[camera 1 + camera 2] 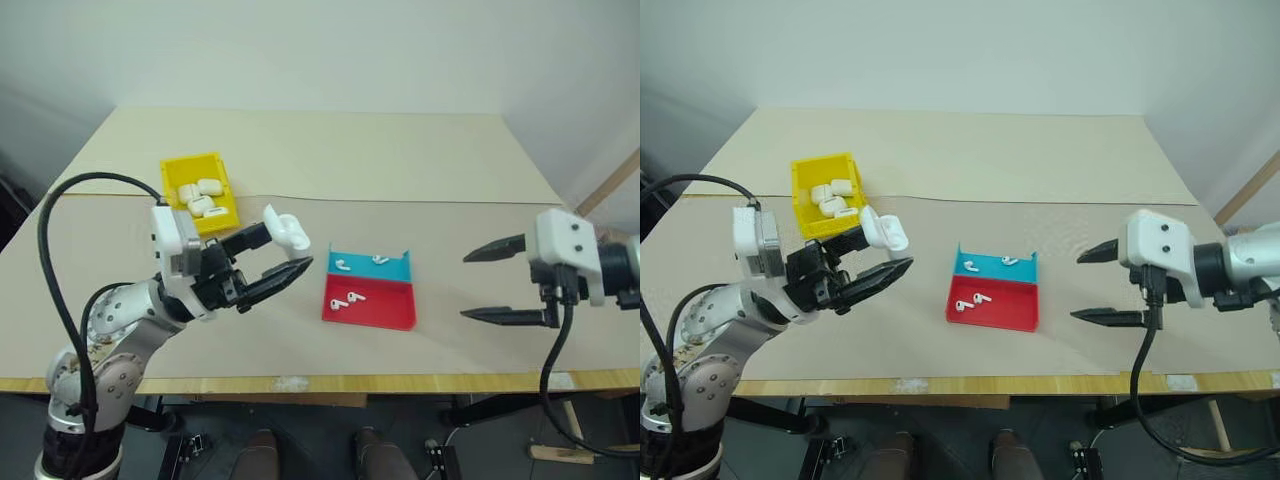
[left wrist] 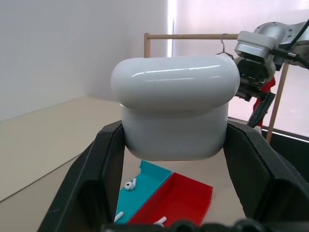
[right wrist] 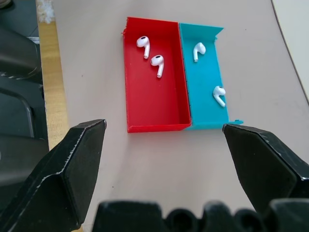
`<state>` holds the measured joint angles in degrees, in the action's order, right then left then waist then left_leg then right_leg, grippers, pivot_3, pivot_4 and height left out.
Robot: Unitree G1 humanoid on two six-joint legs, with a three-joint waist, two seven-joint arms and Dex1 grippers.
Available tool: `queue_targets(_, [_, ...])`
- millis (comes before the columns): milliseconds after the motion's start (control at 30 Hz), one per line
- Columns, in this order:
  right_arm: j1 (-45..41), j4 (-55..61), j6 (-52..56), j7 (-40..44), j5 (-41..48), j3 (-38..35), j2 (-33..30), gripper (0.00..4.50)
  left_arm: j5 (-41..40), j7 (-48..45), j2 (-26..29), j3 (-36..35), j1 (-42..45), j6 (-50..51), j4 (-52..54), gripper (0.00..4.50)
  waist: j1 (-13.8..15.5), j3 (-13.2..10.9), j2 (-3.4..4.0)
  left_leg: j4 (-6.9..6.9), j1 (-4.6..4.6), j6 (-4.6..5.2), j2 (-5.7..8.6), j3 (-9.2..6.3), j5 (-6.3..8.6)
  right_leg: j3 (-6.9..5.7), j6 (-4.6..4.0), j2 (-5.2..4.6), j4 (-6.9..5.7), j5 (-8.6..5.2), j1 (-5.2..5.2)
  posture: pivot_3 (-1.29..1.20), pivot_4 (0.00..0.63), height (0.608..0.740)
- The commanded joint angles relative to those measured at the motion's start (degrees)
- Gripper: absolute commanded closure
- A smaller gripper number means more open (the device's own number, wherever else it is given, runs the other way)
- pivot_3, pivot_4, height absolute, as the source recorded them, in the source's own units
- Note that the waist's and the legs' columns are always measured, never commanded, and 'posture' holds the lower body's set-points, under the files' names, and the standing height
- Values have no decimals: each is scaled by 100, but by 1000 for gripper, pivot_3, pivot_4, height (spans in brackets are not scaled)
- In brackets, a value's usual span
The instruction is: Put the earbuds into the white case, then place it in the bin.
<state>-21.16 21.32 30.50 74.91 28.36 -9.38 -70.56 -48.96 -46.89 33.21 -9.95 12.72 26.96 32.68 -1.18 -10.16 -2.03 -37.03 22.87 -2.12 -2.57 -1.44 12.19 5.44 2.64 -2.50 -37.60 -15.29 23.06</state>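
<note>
Left eye view gives me the whole table (image 1: 420,150): my left end effector (image 1: 290,255) is raised above it, pinching the white case (image 1: 285,231) between its two black fingers, lid open as far as I can tell. From the left wrist view the case (image 2: 176,106) sits upright between the fingers (image 2: 104,179), well off the surface. Behind and to the left of that hand stands the bin (image 1: 200,190), yellow, with several white cases already lying inside it. Near the middle of the table rests a shallow tray (image 1: 370,290), one half teal and one half red. I see four earbuds (image 3: 150,54) in it from the right wrist view, two in the red half and two in the teal half, all lying loose and apart. My right end effector (image 1: 510,280) hangs over the table to the right of the tray with its fingers spread wide, holding nothing.
</note>
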Motion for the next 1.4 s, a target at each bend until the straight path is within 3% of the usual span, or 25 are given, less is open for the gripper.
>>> queue_targets(33, [-349,251,312,95,161,194,-203,0,-96,-750,146,-20,-47,-292,-148,1681,1,0,0,0,1,0,0,1,0,0,0,-1,0,0,1,0,150,740])
queue_targets(300, [-1750,664,955,212,-649,1898,-197,0,529,-1714,232,-132,-267,-1202,-924,1681,-15,0,4,1,3,1,-4,3,1,-2,-3,1,2,-2,8,0,150,740])
queue_targets(667, [-3556,408,2215,-54,-2009,4187,1398,0,659,-2697,601,-462,-1100,-1789,-1195,1681,-111,-2,6,2,12,5,-8,3,3,-3,-6,1,-1,-3,21,0,150,740])
queue_targets(900, [-4066,-49,2352,-7,-2470,4982,2060,0,882,-3049,635,-501,-1275,-2270,-1365,1681,-114,-2,7,1,12,5,-9,0,3,-9,-7,1,-2,-3,21,0,150,740])
queue_targets(1000, [-4109,-207,2416,-86,-2642,5202,2299,811,1099,-3331,628,-442,-1373,-2657,-1616,1681,-127,-1,8,2,11,6,-9,1,4,-9,-8,1,-3,-3,21,0,150,740])
queue_targets(1367, [-4150,-897,2533,-446,-3047,5510,3014,811,1022,-3645,307,-415,-1509,-3421,-1919,1681,-135,-1,9,1,13,6,-11,0,4,-10,-11,2,-9,-3,26,0,150,740])
queue_targets(1400, [-4143,-913,2500,-419,-3068,5537,3020,994,992,-3639,285,-419,-1521,-3423,-1913,1681,-138,-2,9,1,12,6,-11,0,4,-10,-11,2,-9,-3,26,0,150,740])
